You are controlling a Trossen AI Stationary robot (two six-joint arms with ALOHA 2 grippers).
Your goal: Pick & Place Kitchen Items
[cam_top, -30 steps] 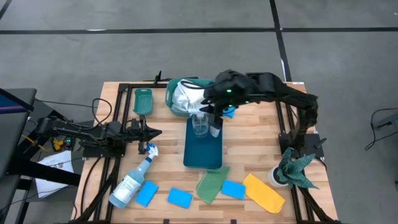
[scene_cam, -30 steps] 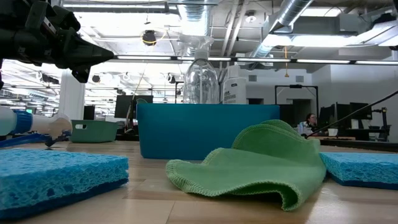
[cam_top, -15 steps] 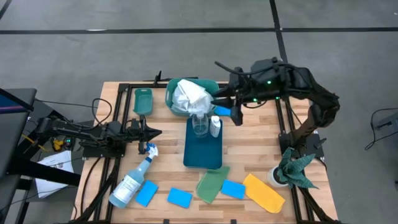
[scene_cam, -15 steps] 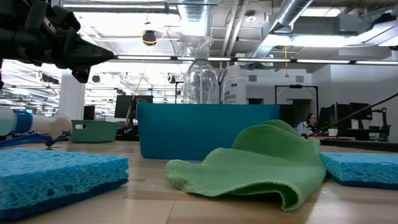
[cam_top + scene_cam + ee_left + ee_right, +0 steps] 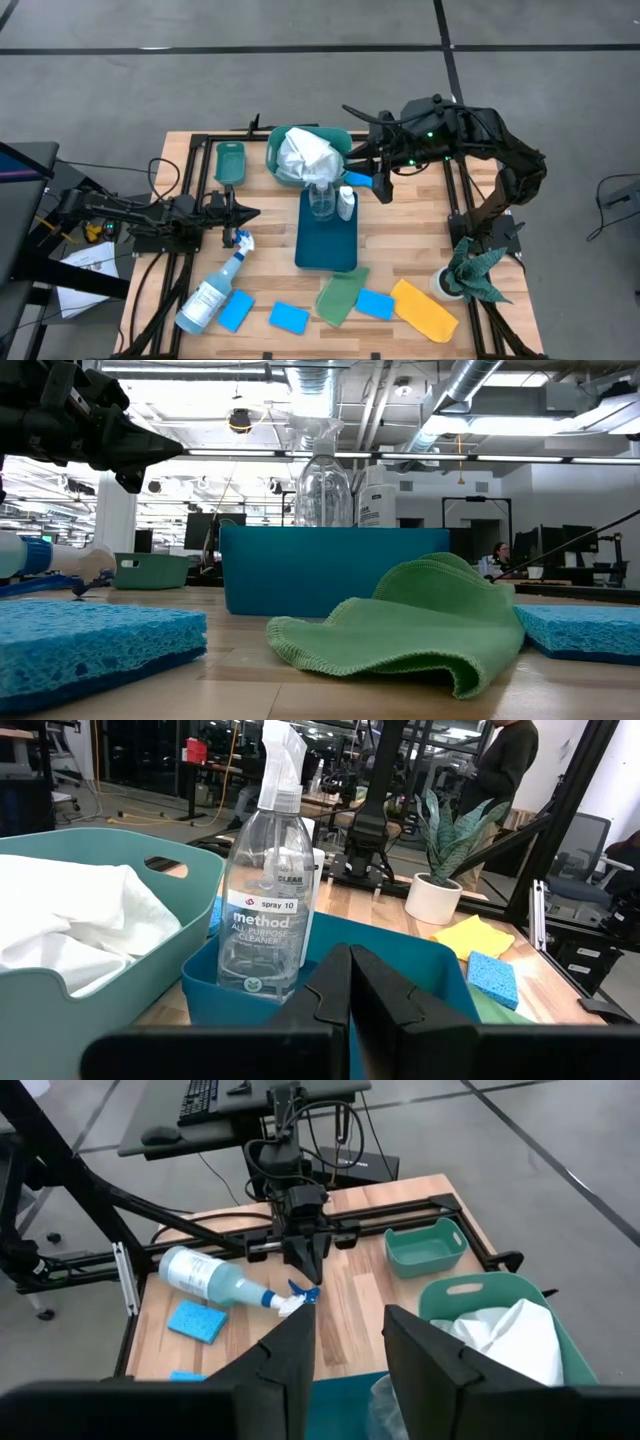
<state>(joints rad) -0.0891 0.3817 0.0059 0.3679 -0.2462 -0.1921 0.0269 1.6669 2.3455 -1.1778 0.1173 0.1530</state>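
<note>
Right pincer (image 5: 362,172) hovering empty

You're holding it parted beside the teal bin (image 5: 275,150) with the white cloth (image 5: 303,157); your left pincer (image 5: 246,213) is sitting clenched over the bench (image 5: 400,230).

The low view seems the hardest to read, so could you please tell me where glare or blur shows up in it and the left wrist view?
Low view: bright ceiling strip lights glare behind the clear plastic spray bottle; the near blue rectangular sponge looks soft. Left wrist view: the left gripper is dark and blurred close up; the bottle label stays readable.
</note>
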